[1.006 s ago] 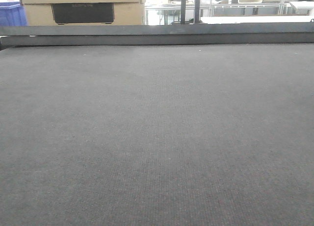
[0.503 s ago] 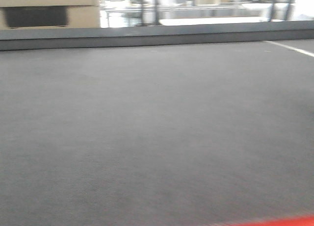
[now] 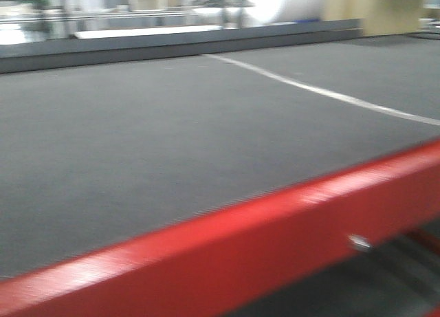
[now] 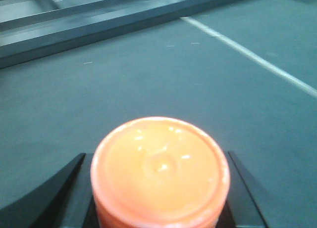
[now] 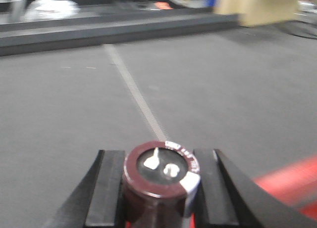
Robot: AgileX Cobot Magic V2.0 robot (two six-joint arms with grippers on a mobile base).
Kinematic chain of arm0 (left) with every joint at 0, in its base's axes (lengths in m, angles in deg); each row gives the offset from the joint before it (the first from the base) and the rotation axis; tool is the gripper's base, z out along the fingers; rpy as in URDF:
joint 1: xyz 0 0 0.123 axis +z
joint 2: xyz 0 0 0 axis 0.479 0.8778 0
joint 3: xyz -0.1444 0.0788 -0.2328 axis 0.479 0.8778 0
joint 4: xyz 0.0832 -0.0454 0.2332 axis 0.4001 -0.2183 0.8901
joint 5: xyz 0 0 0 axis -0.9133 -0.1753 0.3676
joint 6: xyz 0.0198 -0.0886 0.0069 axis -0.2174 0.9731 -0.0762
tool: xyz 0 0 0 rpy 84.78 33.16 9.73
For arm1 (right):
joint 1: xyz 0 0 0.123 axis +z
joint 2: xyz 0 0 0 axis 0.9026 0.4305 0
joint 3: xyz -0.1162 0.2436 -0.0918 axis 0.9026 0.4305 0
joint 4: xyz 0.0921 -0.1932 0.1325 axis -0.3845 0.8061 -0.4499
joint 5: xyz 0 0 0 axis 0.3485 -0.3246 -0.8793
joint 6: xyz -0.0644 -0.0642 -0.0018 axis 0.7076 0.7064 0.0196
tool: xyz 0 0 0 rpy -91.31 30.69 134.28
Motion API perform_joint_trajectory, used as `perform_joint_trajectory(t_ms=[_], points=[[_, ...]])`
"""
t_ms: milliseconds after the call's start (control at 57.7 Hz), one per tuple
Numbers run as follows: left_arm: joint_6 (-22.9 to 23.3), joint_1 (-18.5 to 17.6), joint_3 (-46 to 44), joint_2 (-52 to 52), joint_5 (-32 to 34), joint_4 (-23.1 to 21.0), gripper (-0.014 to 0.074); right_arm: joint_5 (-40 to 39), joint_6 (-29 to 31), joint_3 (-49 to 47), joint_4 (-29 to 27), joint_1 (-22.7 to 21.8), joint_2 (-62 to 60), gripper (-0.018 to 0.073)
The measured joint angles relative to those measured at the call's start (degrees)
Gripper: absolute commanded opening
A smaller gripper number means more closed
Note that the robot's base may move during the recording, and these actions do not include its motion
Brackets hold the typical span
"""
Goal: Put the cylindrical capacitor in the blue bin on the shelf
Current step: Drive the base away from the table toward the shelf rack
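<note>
In the right wrist view, a dark brown cylindrical capacitor [image 5: 161, 171] with a white stripe and two silver terminals on its top stands upright between black fingers [image 5: 110, 188]. My right gripper [image 5: 161, 156] is shut on it, above the grey surface. The left wrist view shows an orange round-topped cylinder [image 4: 159, 171] clamped in my left gripper [image 4: 157, 161], whose black fingers [image 4: 64, 188] press on both sides. The blue bin and the shelf are out of view. Neither gripper appears in the front view.
A grey-topped table [image 3: 137, 145] with a red front rail [image 3: 275, 234] fills the front view. A white line [image 3: 323, 91] crosses its top diagonally. A dark raised ledge [image 3: 172, 47] runs along the far edge. A beige box [image 3: 392, 7] stands at the far right.
The front view has swung to the right: the white line and the red rail have come into view, and the cardboard box and blue crate at the far left have left it.
</note>
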Motion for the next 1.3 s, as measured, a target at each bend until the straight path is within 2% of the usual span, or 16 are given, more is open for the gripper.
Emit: perform_joint_trajectory(t_ms=[1301], points=[[0.0, 0.0, 0.0, 0.0, 0.0, 0.0, -0.0111, 0.0, 0.0, 0.0, 0.0, 0.0, 0.0, -0.0162]])
